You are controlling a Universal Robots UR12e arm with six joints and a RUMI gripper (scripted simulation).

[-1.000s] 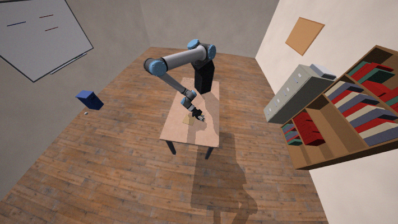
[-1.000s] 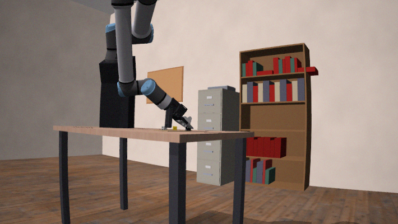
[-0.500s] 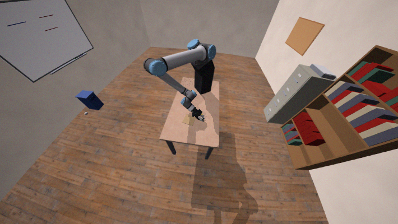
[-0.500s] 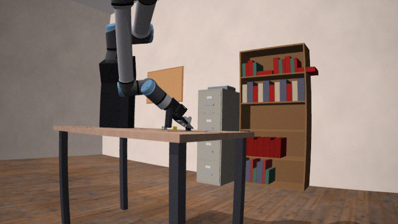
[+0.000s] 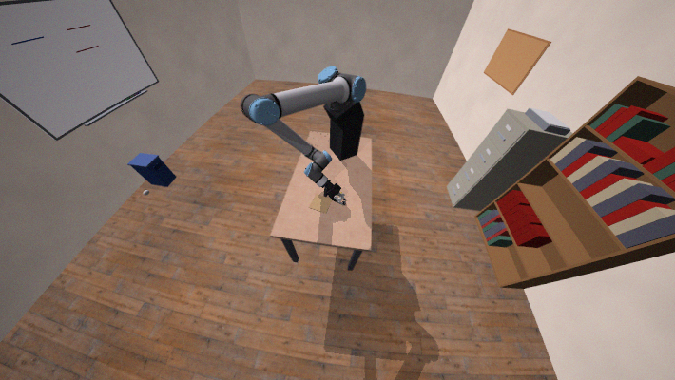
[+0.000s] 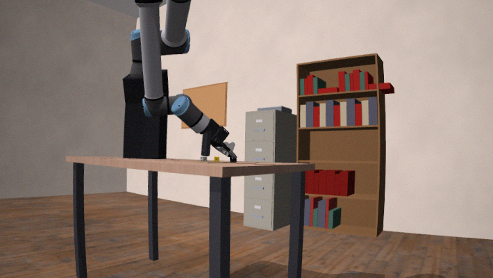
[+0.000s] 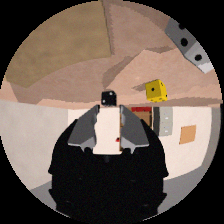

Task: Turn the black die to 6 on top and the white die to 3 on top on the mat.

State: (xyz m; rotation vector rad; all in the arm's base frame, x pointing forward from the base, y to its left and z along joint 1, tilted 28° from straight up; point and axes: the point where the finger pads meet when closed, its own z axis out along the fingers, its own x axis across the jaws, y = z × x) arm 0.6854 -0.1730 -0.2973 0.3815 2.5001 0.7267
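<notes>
In the wrist view the black die (image 7: 108, 97) lies on the table right at the tips of my gripper (image 7: 109, 105). The fingers stand apart, wider than the die, and do not grip it. The yellow die (image 7: 156, 90) sits on the table to the right of it. The white die (image 7: 190, 47) lies farther off at the upper right edge. The tan mat (image 7: 65, 45) fills the upper left. From the top view the gripper (image 5: 340, 199) is low over the table, just right of the mat (image 5: 319, 203). From the exterior view the gripper (image 6: 232, 159) touches down beside the yellow die (image 6: 216, 158).
The table (image 5: 332, 203) carries the arm's black pedestal (image 5: 346, 130) at its far end. A filing cabinet (image 6: 269, 167) and a bookshelf (image 6: 341, 142) stand against the wall beyond the table. The gripper is near the table's right side.
</notes>
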